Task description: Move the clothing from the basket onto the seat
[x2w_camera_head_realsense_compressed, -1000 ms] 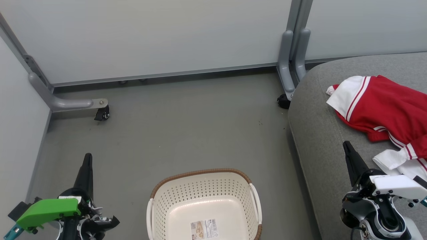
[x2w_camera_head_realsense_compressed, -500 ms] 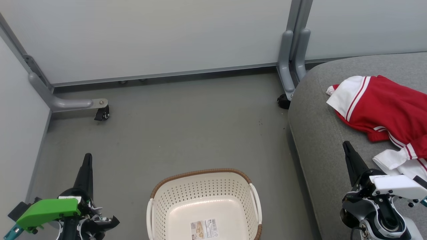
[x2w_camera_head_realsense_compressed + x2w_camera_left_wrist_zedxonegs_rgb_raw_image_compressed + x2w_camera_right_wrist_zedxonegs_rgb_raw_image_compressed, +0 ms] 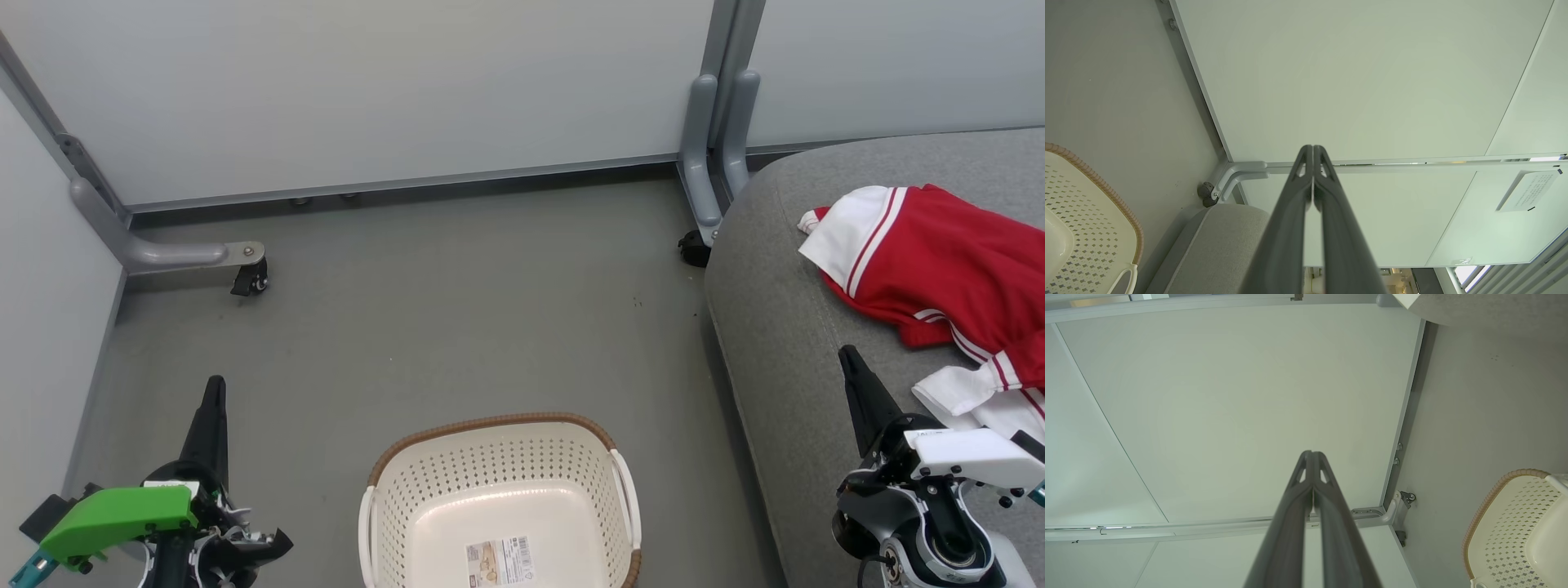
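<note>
Red clothing (image 3: 955, 269) with white trim lies crumpled on the grey seat (image 3: 784, 327) at the right. The cream basket (image 3: 498, 490) with a brown rim stands on the floor at the bottom centre, holding nothing but the label on its bottom; it also shows in the left wrist view (image 3: 1090, 212) and the right wrist view (image 3: 1515, 522). My left gripper (image 3: 215, 385) hangs at the lower left, shut, fingers pressed together (image 3: 1312, 149). My right gripper (image 3: 847, 353) is over the seat's left part, shut (image 3: 1311, 454), just left of the clothing's white hem.
Pale partition panels (image 3: 367, 90) close off the back and left. Their grey feet with black castors (image 3: 249, 282) (image 3: 694, 247) rest on the grey floor (image 3: 457, 310). The seat's corner shows in the left wrist view (image 3: 1224, 241).
</note>
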{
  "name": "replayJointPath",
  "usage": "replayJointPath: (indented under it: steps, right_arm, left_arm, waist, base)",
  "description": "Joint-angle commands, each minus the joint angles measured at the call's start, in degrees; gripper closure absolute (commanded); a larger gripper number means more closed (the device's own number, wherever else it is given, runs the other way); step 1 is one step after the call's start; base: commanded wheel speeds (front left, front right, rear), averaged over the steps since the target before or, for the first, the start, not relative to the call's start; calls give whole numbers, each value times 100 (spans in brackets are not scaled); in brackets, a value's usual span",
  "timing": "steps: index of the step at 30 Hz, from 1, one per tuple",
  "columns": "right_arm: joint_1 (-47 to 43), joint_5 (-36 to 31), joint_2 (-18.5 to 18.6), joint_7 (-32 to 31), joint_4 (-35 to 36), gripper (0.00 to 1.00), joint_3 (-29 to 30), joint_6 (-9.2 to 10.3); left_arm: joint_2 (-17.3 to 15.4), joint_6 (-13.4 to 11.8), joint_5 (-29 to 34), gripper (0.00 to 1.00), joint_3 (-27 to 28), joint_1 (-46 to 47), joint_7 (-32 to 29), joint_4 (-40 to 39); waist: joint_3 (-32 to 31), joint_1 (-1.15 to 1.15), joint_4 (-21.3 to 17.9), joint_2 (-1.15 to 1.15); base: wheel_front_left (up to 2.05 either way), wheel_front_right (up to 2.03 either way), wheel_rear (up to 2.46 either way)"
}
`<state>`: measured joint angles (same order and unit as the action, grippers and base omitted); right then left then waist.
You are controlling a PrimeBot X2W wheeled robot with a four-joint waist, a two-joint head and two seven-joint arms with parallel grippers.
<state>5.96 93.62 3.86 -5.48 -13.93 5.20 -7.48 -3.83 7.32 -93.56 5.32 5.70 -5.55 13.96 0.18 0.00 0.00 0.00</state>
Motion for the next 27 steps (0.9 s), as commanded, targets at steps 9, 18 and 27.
replayJointPath:
  steps: [9,18,27]
  right_arm:
    - [41,-43,-19,-40,-17,100,35,-2]
    - [42,-54,-21,-43,-17,100,47,-2]
    - [44,-60,-31,-48,-19,100,58,-2]
  left_arm:
    - [18,30,42,100,33,95,-28,13]
    - [25,30,53,100,47,96,-40,13]
    - [30,30,64,100,61,98,-49,14]
  waist:
    - [0,0,0,0]
    - [0,0,0,0]
    - [0,0,0,0]
  base:
    - [0,0,0]
    - [0,0,0]
    - [0,0,0]
